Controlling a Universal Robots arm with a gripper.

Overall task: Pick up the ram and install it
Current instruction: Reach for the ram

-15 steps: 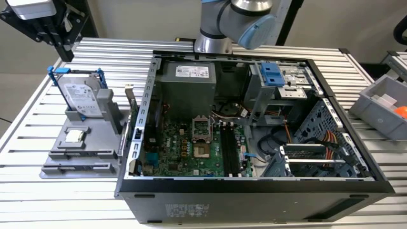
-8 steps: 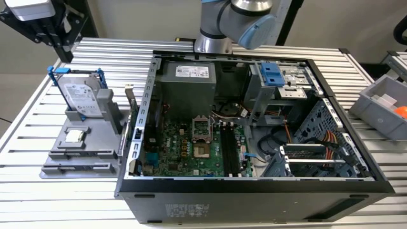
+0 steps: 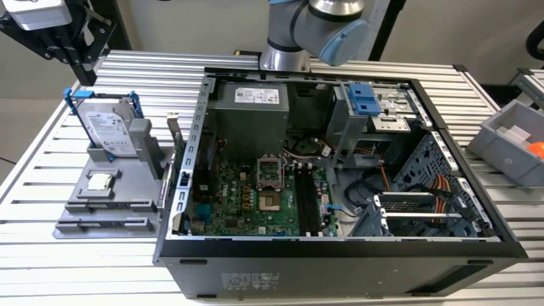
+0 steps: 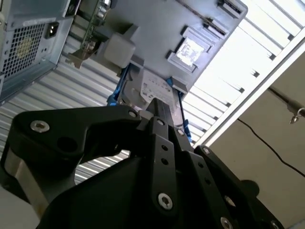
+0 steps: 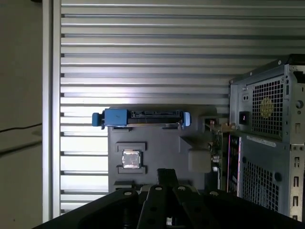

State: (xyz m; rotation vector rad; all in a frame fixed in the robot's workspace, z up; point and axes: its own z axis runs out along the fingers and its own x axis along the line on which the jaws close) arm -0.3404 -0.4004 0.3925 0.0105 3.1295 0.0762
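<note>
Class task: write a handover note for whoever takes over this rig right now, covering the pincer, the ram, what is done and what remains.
Pincer: hovers high beside the gray fixture, carrying no ram that shows.
Ram: seemingly in the long slot holders at the front of the fixture, untouched.
Done: nothing; the black motherboard slots look empty.
Left: both pick-up and install.
</note>
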